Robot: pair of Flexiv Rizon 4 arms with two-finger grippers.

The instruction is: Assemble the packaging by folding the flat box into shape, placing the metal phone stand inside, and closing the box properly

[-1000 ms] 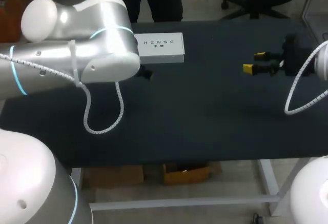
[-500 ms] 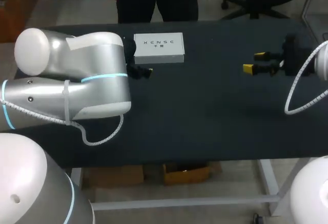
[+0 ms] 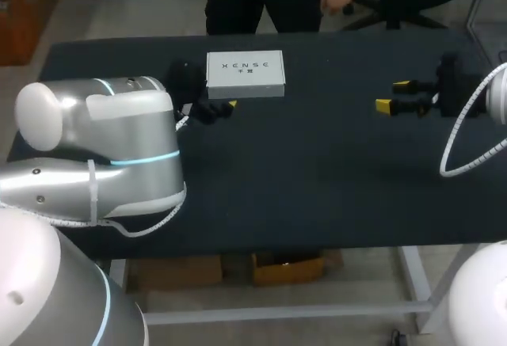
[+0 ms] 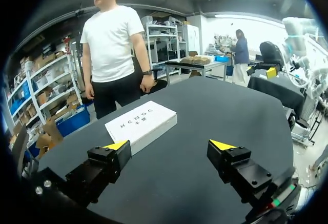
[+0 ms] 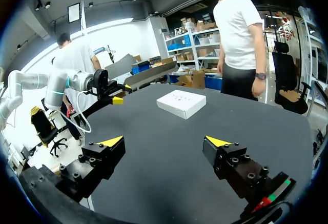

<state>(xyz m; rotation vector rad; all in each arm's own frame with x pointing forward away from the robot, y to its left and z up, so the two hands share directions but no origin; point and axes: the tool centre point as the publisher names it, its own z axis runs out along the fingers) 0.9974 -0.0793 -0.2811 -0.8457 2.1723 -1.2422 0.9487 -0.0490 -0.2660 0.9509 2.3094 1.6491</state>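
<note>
Box (image 3: 245, 74) lies flat near the far edge of the counter (image 3: 317, 172), so a careless push from the left gripper (image 4: 169, 145), open just beside its near corner, could slide it off the back. Its long axis runs side to side, along that edge. The right gripper (image 5: 165, 141) hangs open, well apart.

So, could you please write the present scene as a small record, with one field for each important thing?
box: white, lying flat on the far side of the table, held by nothing
left end effector: open, empty, close to the box's near edge
right end effector: open, empty, over the table's right side, well apart from the box
phone stand: not seen in any view
</note>
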